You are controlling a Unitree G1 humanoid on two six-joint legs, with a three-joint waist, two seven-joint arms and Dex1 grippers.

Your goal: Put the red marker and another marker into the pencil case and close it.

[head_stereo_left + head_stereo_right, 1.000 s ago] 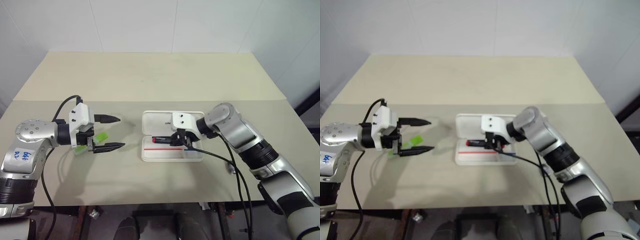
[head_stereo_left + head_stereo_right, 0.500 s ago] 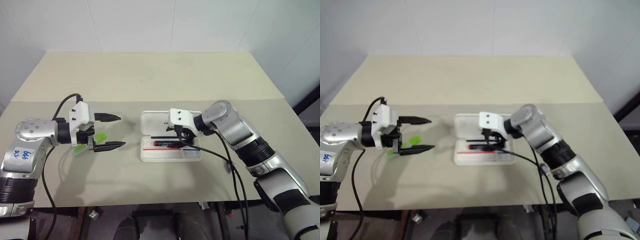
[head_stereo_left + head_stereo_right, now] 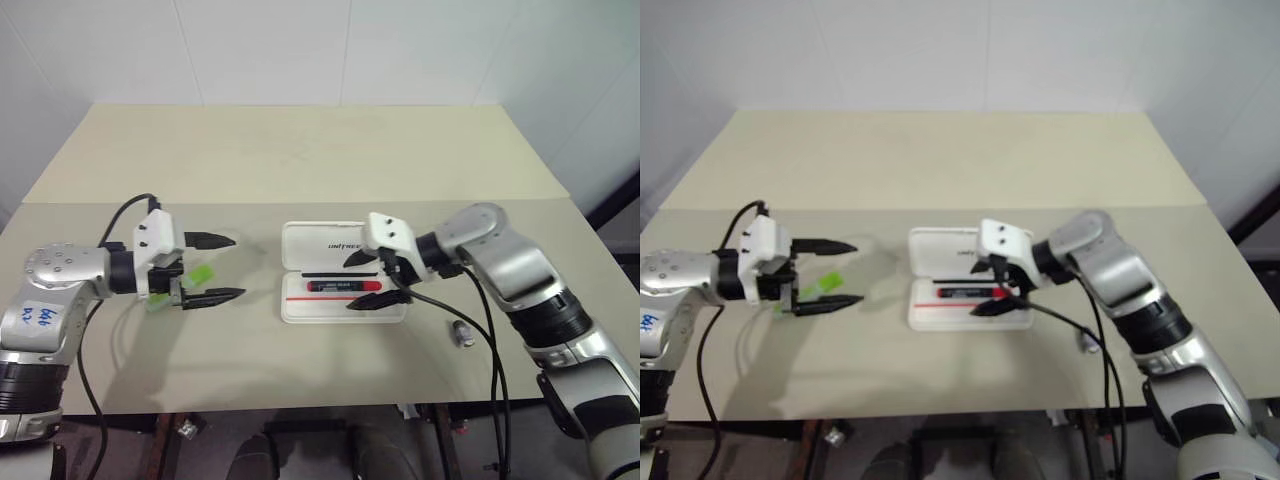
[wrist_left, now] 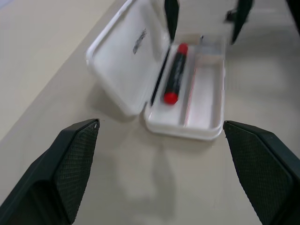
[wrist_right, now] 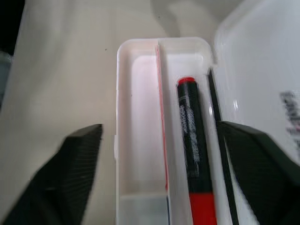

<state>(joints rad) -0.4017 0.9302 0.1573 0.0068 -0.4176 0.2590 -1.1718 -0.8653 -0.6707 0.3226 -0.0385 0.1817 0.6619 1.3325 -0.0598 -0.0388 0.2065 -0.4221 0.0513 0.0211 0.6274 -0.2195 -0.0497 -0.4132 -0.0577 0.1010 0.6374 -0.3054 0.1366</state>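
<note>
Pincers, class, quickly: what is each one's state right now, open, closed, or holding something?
Left pincer: open, holding nothing.
Right pincer: open, holding nothing; the red marker lies in the pencil case.

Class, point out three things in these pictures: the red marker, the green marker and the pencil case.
red marker (image 3: 345, 286): left eye view, on its dark middle band.
green marker (image 3: 201, 274): left eye view, on the lime body between the left tool's fingers.
pencil case (image 3: 320, 240): left eye view, on the open lid.
</note>
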